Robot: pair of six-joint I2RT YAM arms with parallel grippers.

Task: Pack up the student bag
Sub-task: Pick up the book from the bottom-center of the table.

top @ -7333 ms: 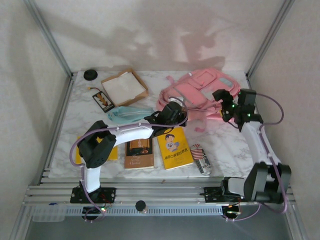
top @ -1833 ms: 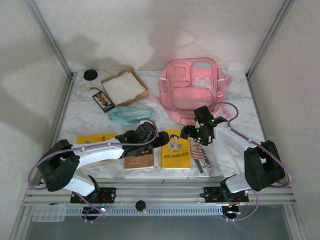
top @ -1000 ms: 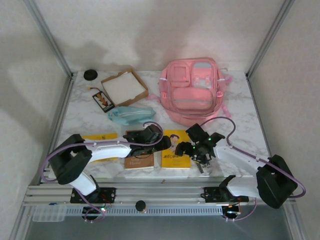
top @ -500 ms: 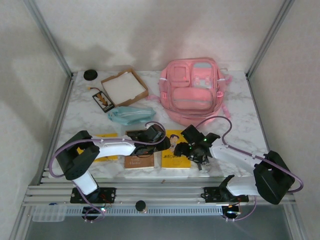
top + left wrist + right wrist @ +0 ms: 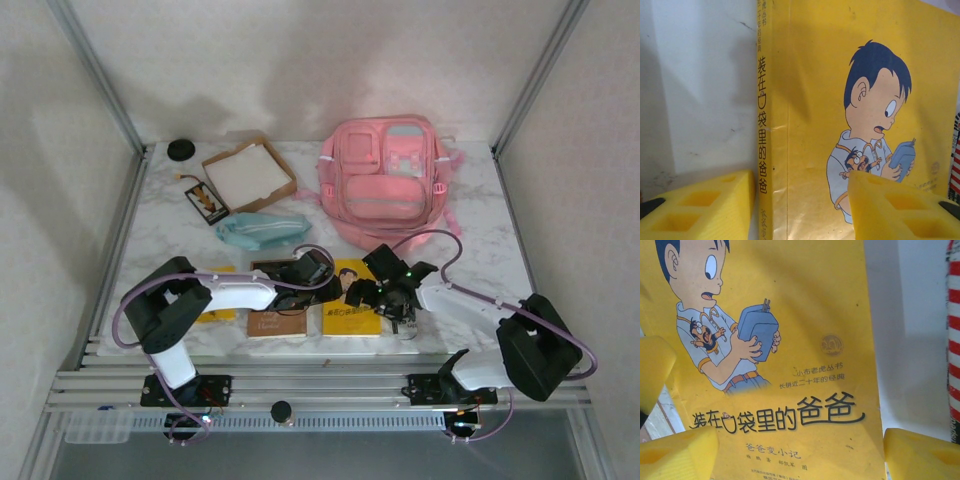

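The student bag is a pink backpack lying flat at the back right, away from both arms. A yellow picture book with a cartoon boy on its cover lies at the front centre. My left gripper hangs low over its spine side, open. In the left wrist view the left gripper has one pad on the marble beside the spine and the other over the book. My right gripper is open over the book's right side. In the right wrist view the right gripper straddles the book's right edge.
A brown book and a thin yellow book lie left of the picture book. A red-and-white striped item lies to its right. Further back are a light-blue pouch, a cardboard box, a small black card and a black disc.
My left gripper has slid right to the book's spine and its jaws have widened. My right gripper has shifted left and toward the front over the book. The bag has not moved.
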